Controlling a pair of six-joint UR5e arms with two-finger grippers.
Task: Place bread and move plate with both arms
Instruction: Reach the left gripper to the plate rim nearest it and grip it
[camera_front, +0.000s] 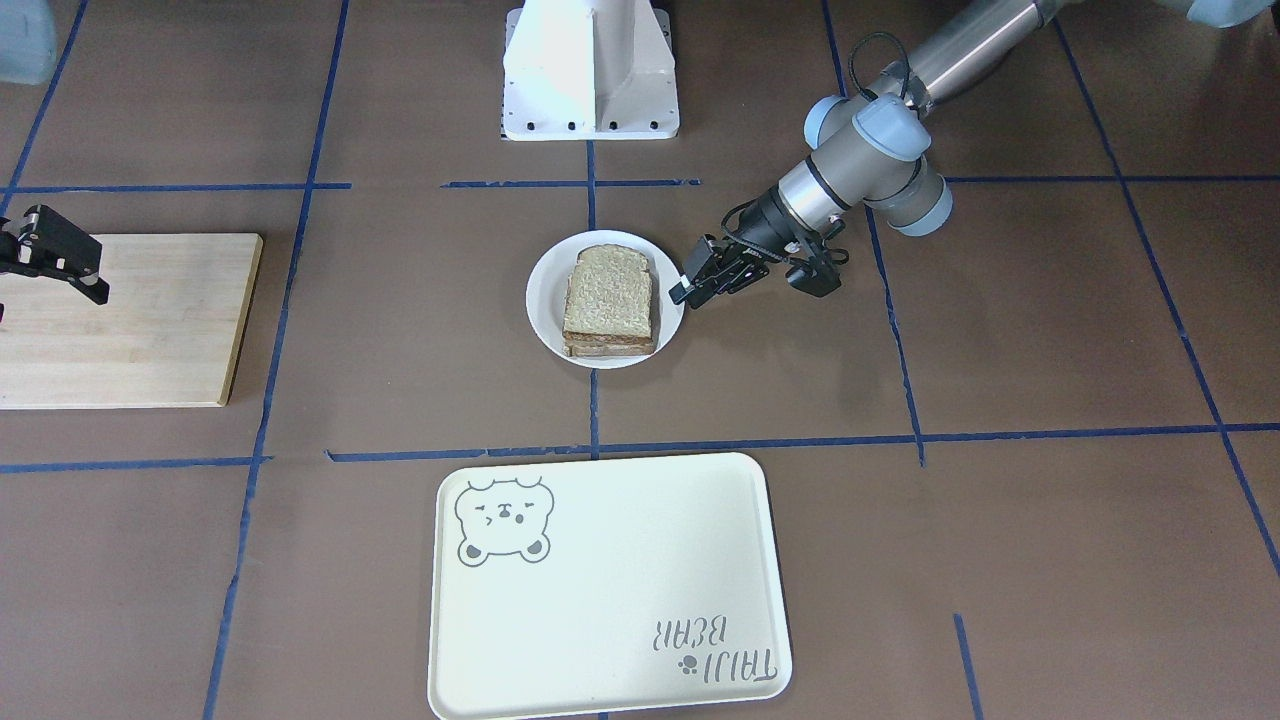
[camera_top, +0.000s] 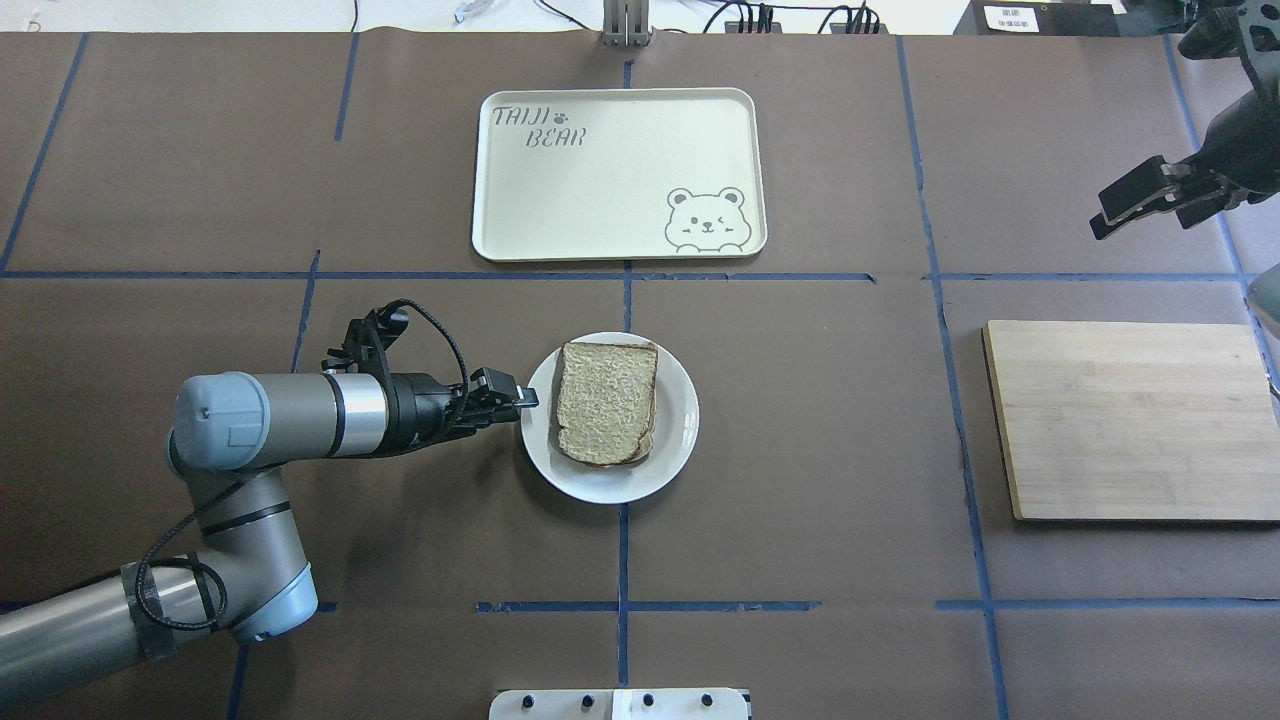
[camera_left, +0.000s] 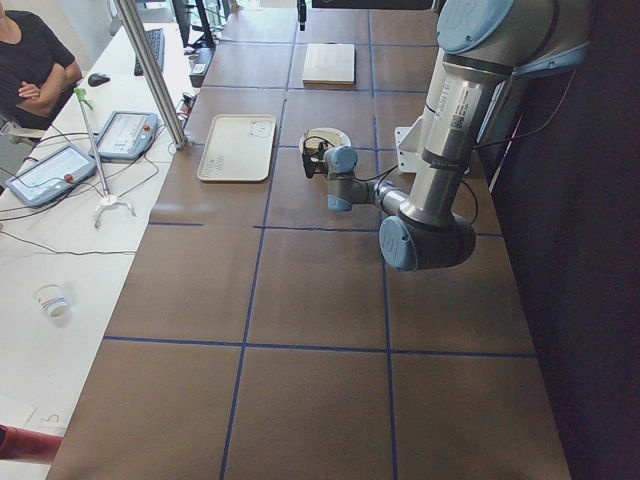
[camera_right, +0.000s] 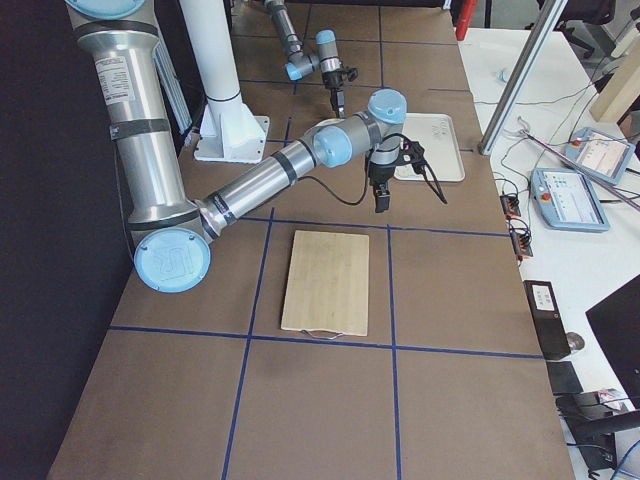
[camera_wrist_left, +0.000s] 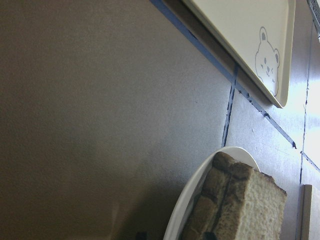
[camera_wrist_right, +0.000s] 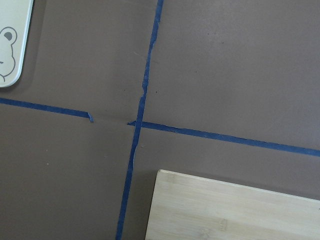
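Note:
The bread (camera_top: 605, 400) lies on top of a stack of slices on the small white plate (camera_top: 675, 420) at the table's middle. It also shows in the front view (camera_front: 608, 290) and the left wrist view (camera_wrist_left: 260, 210). My left gripper (camera_top: 522, 408) lies low and sideways at the plate's left rim. Its fingertips are a little apart, with the rim at them. My right gripper (camera_top: 1165, 195) is open and empty. It hangs high at the far right, beyond the wooden board.
A cream tray (camera_top: 620, 175) with a bear drawing lies beyond the plate. A wooden cutting board (camera_top: 1130, 420) lies bare at the right. The white pedestal base (camera_front: 590, 70) stands at the robot's side of the table.

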